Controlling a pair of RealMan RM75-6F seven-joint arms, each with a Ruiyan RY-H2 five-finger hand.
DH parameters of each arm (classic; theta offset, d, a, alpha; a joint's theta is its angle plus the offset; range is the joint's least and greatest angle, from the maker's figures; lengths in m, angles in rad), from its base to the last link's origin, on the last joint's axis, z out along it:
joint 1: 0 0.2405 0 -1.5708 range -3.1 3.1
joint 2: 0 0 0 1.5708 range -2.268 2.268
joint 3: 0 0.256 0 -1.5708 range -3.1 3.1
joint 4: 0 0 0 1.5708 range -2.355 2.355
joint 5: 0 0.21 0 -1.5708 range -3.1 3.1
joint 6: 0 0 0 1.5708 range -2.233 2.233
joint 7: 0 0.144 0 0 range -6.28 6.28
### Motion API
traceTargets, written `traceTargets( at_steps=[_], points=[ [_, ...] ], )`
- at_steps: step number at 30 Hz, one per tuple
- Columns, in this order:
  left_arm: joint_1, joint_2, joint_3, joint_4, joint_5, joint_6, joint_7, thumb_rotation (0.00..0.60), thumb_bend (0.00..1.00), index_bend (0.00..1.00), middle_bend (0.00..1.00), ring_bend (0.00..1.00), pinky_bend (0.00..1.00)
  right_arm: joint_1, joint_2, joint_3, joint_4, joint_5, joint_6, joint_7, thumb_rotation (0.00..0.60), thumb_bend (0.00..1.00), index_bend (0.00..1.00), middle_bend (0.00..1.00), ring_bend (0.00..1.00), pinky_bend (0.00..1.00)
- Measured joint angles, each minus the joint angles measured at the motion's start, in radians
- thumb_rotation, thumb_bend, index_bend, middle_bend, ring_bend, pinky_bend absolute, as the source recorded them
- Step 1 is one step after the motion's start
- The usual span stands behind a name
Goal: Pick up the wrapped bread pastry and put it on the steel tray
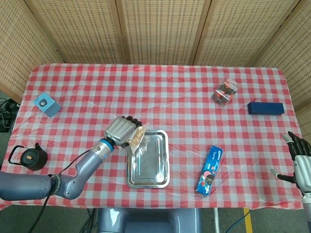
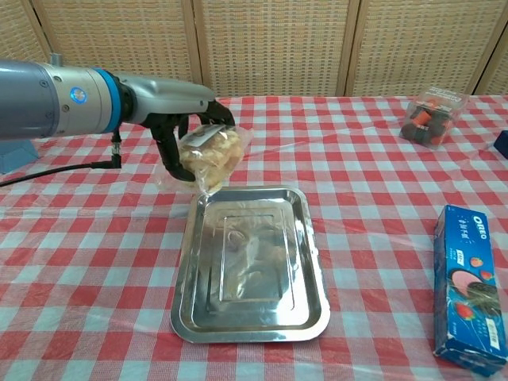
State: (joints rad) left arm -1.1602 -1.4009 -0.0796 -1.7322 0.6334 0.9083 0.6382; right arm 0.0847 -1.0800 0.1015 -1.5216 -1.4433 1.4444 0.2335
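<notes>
While its fingers curl tightly around the wrapped bread pastry point(image 2: 208, 156), the robot's left hand point(image 1: 121, 131) holds the package lifted off the cloth, above the far left corner of the steel tray point(image 2: 309, 286). In the head view the clear wrapper's loose end hangs over the tray's rim; in the chest view the pastry shows just beyond the tray's far edge, the dark fingers point(image 2: 171, 151) wrapped behind and over it. The tray itself lies bare and flat on the worktop point(image 1: 184, 102), near the front edge and a little left of centre.

At the far right, the right hand point(image 1: 300, 162) hovers beside the worktop's edge, fingers spread apart and grasping nothing.

A red-and-white checked cloth under a clear plastic sheet covers the worktop. On it, a blue cookie box point(image 1: 209, 170) lies right of the tray, a small clear pack of dark and red items point(image 1: 226, 91) sits toward the far right, and a dark blue box point(image 1: 265, 108) lies near the right edge. A small light-blue box point(image 1: 47, 104) sits at the left edge. Woven cane panels in wooden frames point(image 1: 155, 29) close off the room behind, and a black round object point(image 1: 29, 158) with cable lies on the worktop at left.
</notes>
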Motion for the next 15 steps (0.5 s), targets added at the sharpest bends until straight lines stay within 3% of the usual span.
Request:
traceTargets(
  at_steps=[7,15],
  points=[
    [-0.026,-0.081,0.011,-0.019,-0.022,0.019,0.061,0.600,0.42,0.40,0.20,0.19,0.32,-0.007,0.011,0.005,-0.003,0.004,0.011,0.025,0.600,0.06,0.06,0.00,0.00,0.00],
    [-0.048,-0.164,0.035,-0.008,-0.049,0.032,0.117,0.600,0.38,0.37,0.12,0.18,0.30,-0.015,0.023,0.010,-0.009,0.003,0.027,0.043,0.600,0.06,0.06,0.00,0.00,0.00]
  ],
)
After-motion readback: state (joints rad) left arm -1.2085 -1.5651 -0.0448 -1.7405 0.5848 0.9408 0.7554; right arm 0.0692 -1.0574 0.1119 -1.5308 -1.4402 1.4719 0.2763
